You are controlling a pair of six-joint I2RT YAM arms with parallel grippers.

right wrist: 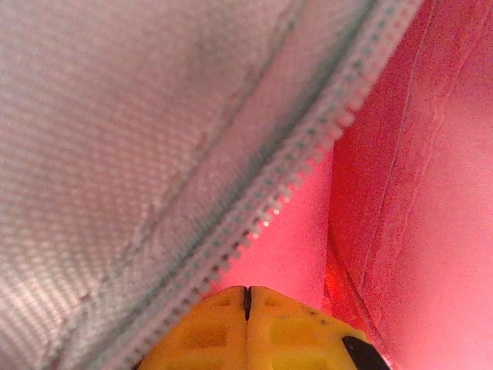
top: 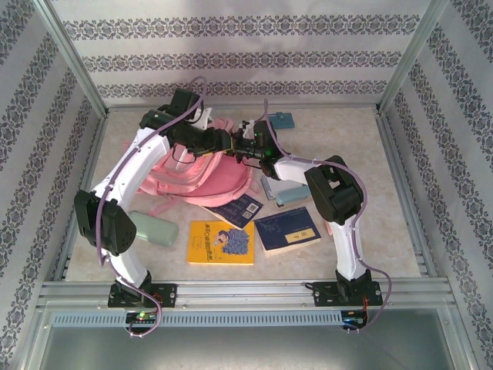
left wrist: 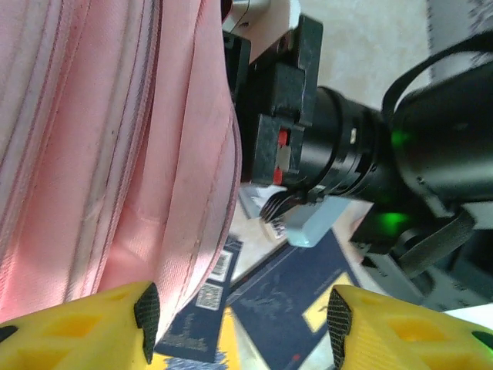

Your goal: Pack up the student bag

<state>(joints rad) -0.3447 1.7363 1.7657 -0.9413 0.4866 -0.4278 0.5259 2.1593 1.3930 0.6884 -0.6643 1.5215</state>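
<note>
nearest the arm bases, in the lower middle of the top view, a yellow book (top: 222,243) and a dark blue book (top: 287,230) lie flat on the bench (top: 370,185). a pale green case (top: 154,228) sits at lower left. they look parked there as the load waiting to go in.

just beyond them the student bag (top: 202,173) lies slumped on its side left of centre, resting over the corner of another dark book (top: 236,209). its long axis seems to run from lower left to upper right of the frame, with the top end toward the spot where both hands meet, though the arms cover much of it.

the right hand (right wrist: 246,299) is pressed into the pink fabric beside a line of zip teeth, its fingers closed flat together. whether a fold or a zip pull is nipped between them cannot be told. it is probably there to work the mouth open.

the left hand (left wrist: 243,316) hangs just beside the bag's side, fingers spread wide and holding nothing, likely ready to catch the other lip.

farthest, a small teal pouch (top: 283,121) lies at upper centre.
</note>
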